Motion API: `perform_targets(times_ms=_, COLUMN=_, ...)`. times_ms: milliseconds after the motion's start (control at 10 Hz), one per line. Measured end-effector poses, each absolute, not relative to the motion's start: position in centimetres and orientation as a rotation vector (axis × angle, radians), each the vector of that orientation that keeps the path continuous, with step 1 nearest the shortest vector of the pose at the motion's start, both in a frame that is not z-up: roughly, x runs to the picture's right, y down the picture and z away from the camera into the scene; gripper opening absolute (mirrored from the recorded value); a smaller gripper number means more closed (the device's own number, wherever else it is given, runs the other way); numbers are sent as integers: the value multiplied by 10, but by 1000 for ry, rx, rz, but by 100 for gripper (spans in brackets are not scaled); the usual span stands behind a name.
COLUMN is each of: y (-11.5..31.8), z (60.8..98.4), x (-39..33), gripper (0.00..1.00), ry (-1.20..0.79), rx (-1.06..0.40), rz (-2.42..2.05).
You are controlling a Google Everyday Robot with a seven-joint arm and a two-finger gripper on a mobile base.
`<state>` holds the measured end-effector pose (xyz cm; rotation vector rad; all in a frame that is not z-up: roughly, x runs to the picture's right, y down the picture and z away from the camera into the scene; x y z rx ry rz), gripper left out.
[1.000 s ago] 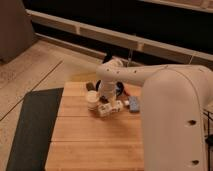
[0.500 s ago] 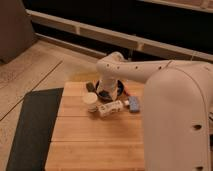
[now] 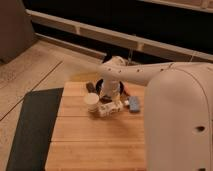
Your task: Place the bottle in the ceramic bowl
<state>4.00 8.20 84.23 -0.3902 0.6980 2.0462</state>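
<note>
bottle (image 3: 111, 107) — stubby, cream, dark-marked label, lying on its side | claw (image 3: 110, 95) spread wide, close by

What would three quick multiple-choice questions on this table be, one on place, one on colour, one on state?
1. The gripper is: A at the table's far side, by the bottle; B off the table; C at the near edge.
2. The small block is: A red; B grey-blue; C green.
3. The bottle is: A in the ceramic bowl; B upright; C lying on the wooden table.
Answers: 1 A, it hangs just behind the bottle; 2 B, its top shows grey-blue; 3 C, it lies beside the cream cup.
</note>
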Motion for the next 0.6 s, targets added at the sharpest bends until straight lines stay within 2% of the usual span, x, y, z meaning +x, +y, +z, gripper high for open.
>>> perform_targets(times_ms=600, y=116, z=872, x=36, gripper=65, ry=788, rx=-449, rz=2078)
